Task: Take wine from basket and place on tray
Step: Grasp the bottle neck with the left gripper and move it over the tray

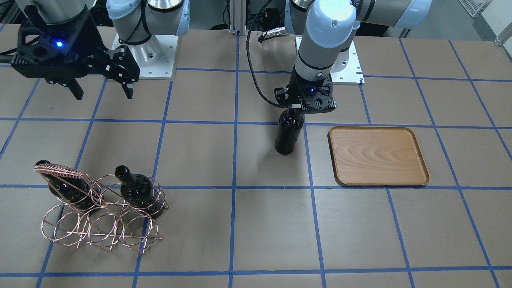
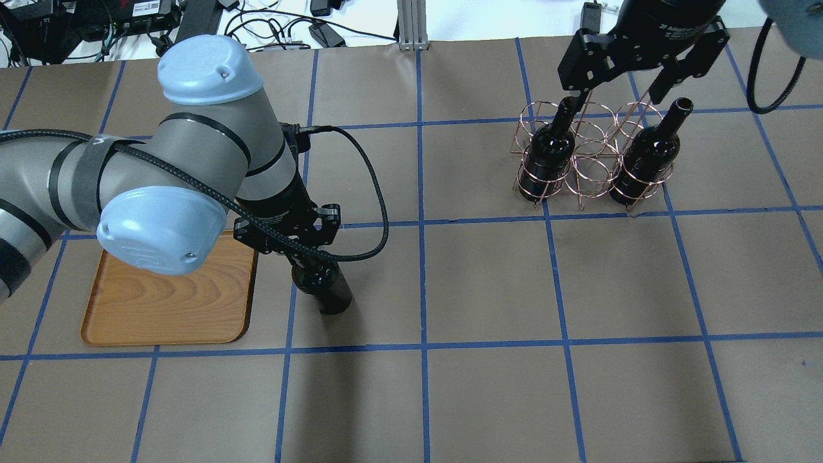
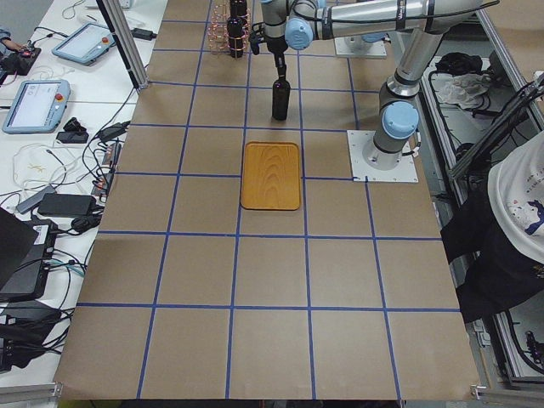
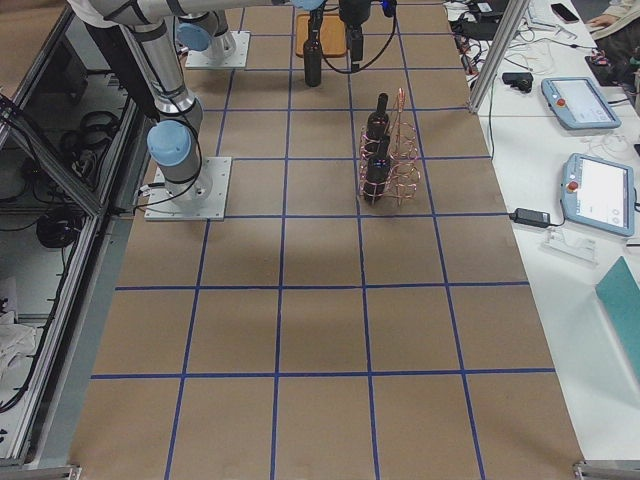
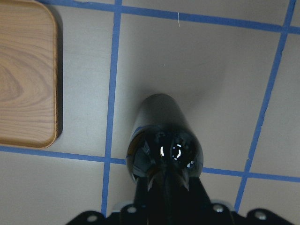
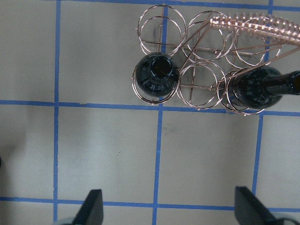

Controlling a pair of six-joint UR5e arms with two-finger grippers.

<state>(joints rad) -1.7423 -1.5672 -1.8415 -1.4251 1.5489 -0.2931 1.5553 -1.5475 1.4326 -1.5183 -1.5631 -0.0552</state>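
Observation:
My left gripper (image 1: 295,114) is shut on the neck of a near-black wine bottle (image 1: 287,138) and holds it upright beside the wooden tray (image 1: 378,156), on the tray's basket side. I cannot tell whether its base touches the table. In the left wrist view the bottle (image 5: 164,126) stands right of the tray (image 5: 26,70). The copper wire basket (image 1: 60,171) holds two more bottles (image 1: 138,192) (image 1: 68,188). My right gripper (image 1: 104,95) is open and empty, raised near the basket; its wrist view looks down on the basket (image 6: 255,23).
The table is covered in brown paper with a grid of blue tape lines (image 1: 234,188). The arm bases (image 1: 148,60) stand on white plates at the robot's side. The tray's surface is bare.

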